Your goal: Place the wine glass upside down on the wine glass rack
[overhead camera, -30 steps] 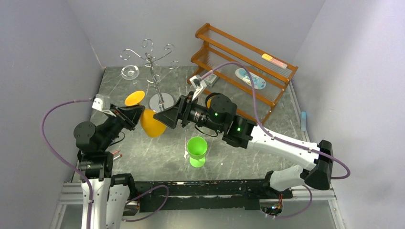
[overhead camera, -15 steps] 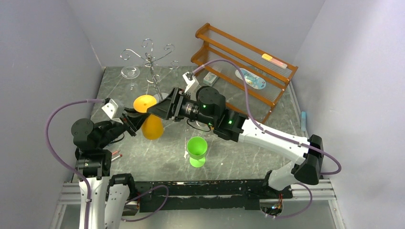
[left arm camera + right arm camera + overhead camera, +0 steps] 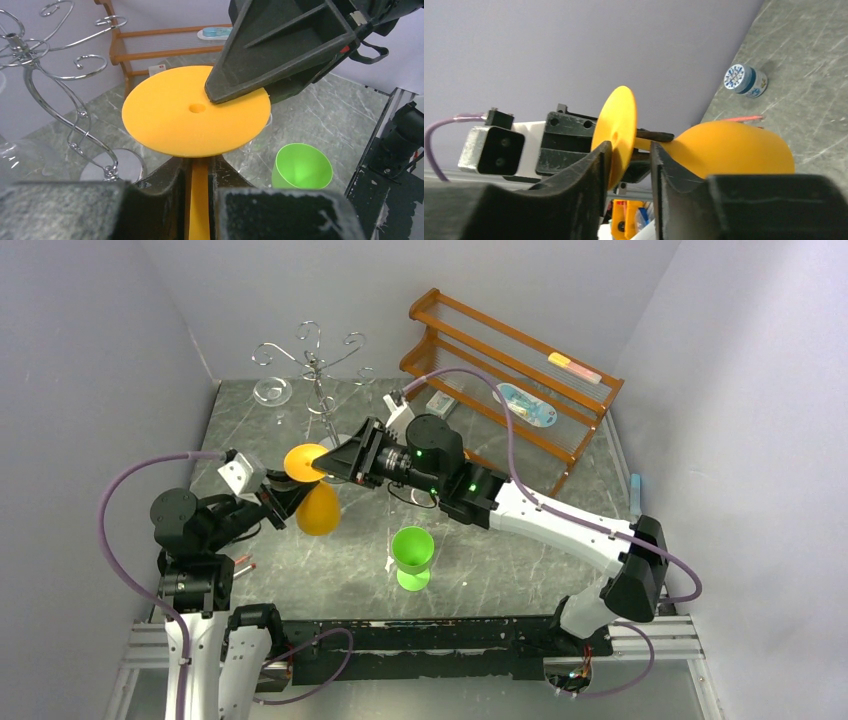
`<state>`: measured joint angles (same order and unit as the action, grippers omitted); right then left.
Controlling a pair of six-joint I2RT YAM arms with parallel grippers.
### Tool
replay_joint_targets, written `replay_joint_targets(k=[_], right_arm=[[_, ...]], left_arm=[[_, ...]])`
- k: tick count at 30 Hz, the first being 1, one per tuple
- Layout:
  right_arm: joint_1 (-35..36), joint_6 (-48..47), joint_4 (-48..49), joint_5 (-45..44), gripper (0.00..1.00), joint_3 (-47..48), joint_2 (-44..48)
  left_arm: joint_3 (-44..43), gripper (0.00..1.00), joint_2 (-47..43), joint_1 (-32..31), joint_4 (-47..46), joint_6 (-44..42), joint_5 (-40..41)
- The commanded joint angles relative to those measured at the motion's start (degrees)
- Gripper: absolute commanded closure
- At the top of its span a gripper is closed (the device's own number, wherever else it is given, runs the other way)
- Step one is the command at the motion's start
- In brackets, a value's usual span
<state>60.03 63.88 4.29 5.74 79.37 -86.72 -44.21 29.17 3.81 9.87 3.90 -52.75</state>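
Observation:
An orange plastic wine glass (image 3: 318,510) hangs bowl-down with its round foot (image 3: 195,110) on top. My left gripper (image 3: 199,165) is shut on its stem, also seen from above (image 3: 283,496). My right gripper (image 3: 630,155) is open, its jaws on either side of the foot's rim (image 3: 616,125); one finger touches the foot's face. It meets the foot in the top view (image 3: 325,468). The silver wire wine glass rack (image 3: 320,375) stands just behind, its mirrored base (image 3: 112,165) slightly right of the glass.
A clear glass (image 3: 272,392) hangs on the rack's left arm. A green glass (image 3: 412,555) stands upright at front centre. The brown wooden shelf (image 3: 510,380) is at back right. A small blue-white jar (image 3: 744,80) sits on the marble table.
My left gripper turned the orange glass from tilted to bowl-down and shifted slightly right. My right gripper moved slightly left to the foot and now straddles its rim.

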Motion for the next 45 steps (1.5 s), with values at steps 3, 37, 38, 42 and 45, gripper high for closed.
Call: replay_joint_targets(k=[3,37,38,42,45], right_arm=[[-1.1,3.2,1.1,3.2,0.82,0.6,-0.5],[-8.7,3.5,1.7,-0.2,1.00,-5.5,6.9],[-8.7,3.4,1.7,0.0,1.00,-5.5,6.8],[-8.7,3.2,2.9,0.7,1.00,-6.1,6.5],[-8.7,3.1,4.5,1.4,1.00,-6.5,6.3]], left_arm=[[-0.7,0.95,-0.9,-0.6,-0.7,-0.7,-0.8],[-7.9,0.30,10.5,-0.6,-6.1,57.3,5.9],[-8.5,0.31,10.7,-0.6,-5.7,57.7,5.6],[-10.5,0.45,13.2,-0.6,-5.1,58.4,3.1],[-11.0,0.46,15.4,-0.6,-3.8,57.6,2.3]])
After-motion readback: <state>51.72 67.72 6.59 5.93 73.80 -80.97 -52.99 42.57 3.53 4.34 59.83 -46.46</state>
